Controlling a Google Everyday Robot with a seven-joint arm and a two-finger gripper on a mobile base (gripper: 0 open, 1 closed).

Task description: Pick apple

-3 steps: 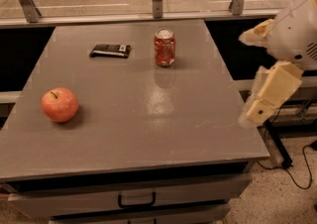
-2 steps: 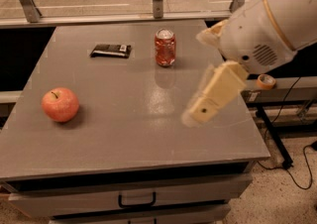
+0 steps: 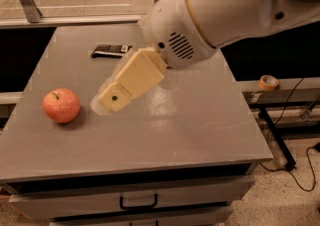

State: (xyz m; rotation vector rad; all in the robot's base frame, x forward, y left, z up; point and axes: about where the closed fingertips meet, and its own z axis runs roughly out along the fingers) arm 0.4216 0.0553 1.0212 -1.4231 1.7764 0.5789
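- The apple (image 3: pixel 61 105) sits upright on the left part of the grey bench (image 3: pixel 175 135), stem on top, close to the left edge and nearer the front than the back. Nothing touches it.
- The tool (image 3: pixel 112 99) hangs above the middle of the bench, slanting down and to the left from the big white arm (image 3: pixel 220 10), with its tip pointing toward the apple. There is a clear gap between tip and fruit.
- The tool shows only as one cream block seen from the side, but it is spread. It carries nothing.
- A flat dark object (image 3: pixel 111 49) lies near the back of the bench, well apart from the apple and out of the way.
- My reading of the step in hand: the reach toward the apple, with the grasp not yet begun.
- The next move calls for travelling further left and lower until the tool brackets the apple at its widest part, then squeezing it.
- The fruit is round and free to roll, so a glancing touch could nudge it toward the left edge. A centred approach looks wise.
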